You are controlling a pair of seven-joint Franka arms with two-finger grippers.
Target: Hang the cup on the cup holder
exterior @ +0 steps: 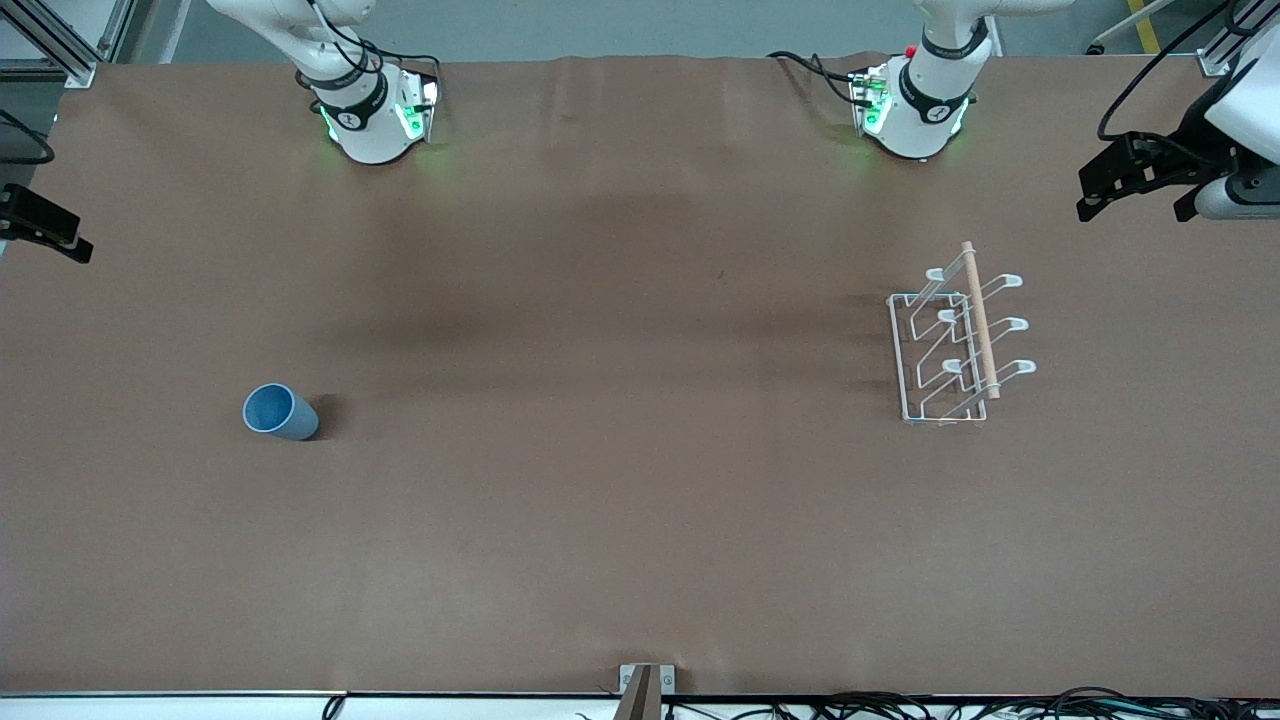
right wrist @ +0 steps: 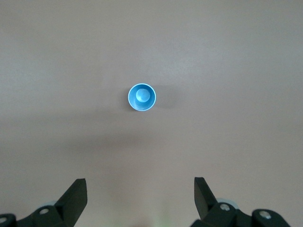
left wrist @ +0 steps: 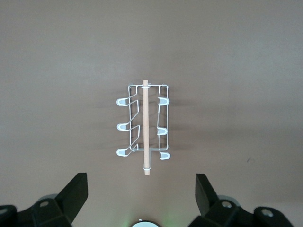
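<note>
The light-blue cup (exterior: 280,412) stands upright, mouth up, on the brown table toward the right arm's end. It also shows from above in the right wrist view (right wrist: 142,97). The white wire cup holder (exterior: 950,345) with its wooden rod on top stands toward the left arm's end and shows in the left wrist view (left wrist: 144,127). My right gripper (right wrist: 140,191) is open and empty, high above the table, apart from the cup. It shows in part at the front view's edge (exterior: 45,228). My left gripper (left wrist: 142,189) (exterior: 1135,205) is open and empty, high up, apart from the holder.
The brown table cover (exterior: 620,450) spreads between cup and holder. Both arm bases (exterior: 375,115) (exterior: 915,105) stand along the table's edge farthest from the front camera. A small bracket (exterior: 645,685) sits at the edge nearest that camera.
</note>
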